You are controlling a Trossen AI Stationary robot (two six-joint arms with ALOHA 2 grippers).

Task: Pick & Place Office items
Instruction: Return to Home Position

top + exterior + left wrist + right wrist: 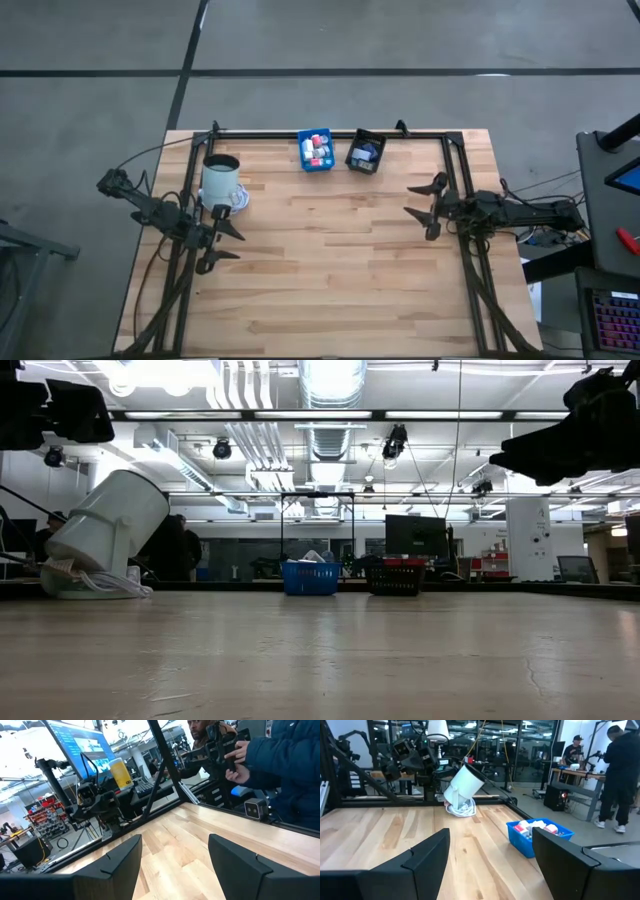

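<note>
The office items lie as small white, red and blue pieces in the blue bin (pixel 316 150) (pixel 537 836) and as bluish pieces in the black bin (pixel 365 152), both at the table's far edge. The white lamp-like cylinder sits tilted on its own stand, a white cord bundled beside its base near the left side. My left gripper (pixel 226 245) (pixel 175 841) hovers open just near-side of the cylinder, holding nothing. At the table's right side, my right gripper (pixel 422 203) (pixel 491 832) is open and empty, facing the cylinder across the table.
A black frame rail (pixel 330 134) runs along the far edge, with uprights down both sides. Bare wood (pixel 330 260) spreads between the arms. In the left wrist view a person in a blue jacket (pixel 287 765) stands beyond the table; in the right wrist view others stand farther off (pixel 617 775).
</note>
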